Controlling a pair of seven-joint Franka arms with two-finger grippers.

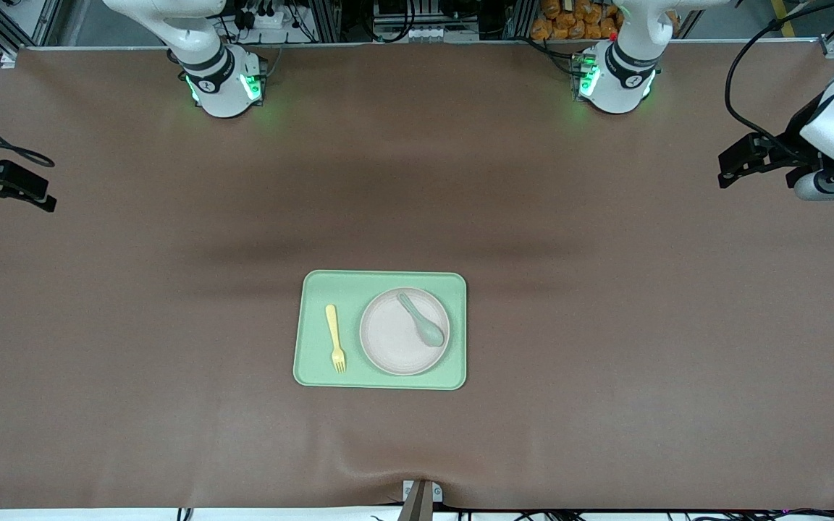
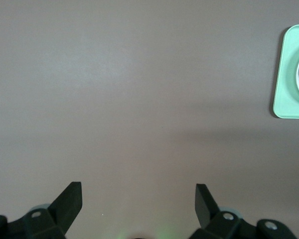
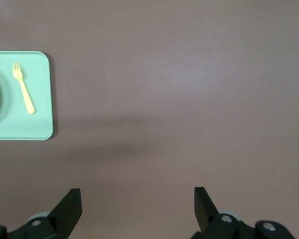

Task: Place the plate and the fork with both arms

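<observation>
right gripper (image 1: 8,189): up in the air over bare tablecloth at the right arm's end of the table, well apart from the tray; fingers (image 3: 70,206) spread wide, nothing between them; this arm is moving slowly.
fork (image 1: 335,338): lies flat on the tray, on the side toward the right arm's end, just beside the plate without touching it, tines toward the front camera.
tray (image 1: 316,286): light green rectangle on the brown tablecloth (image 1: 605,325), midway between the two arms' ends.
plate (image 1: 392,344): sits on the tray, on the side toward the left arm's end.
spoon (image 1: 423,322): rests on the plate, bowl nearer the front camera than its handle.
left gripper (image 1: 746,161): up in the air over bare tablecloth at the left arm's end, well apart from the tray; fingers (image 2: 70,201) spread wide, holding nothing.
</observation>
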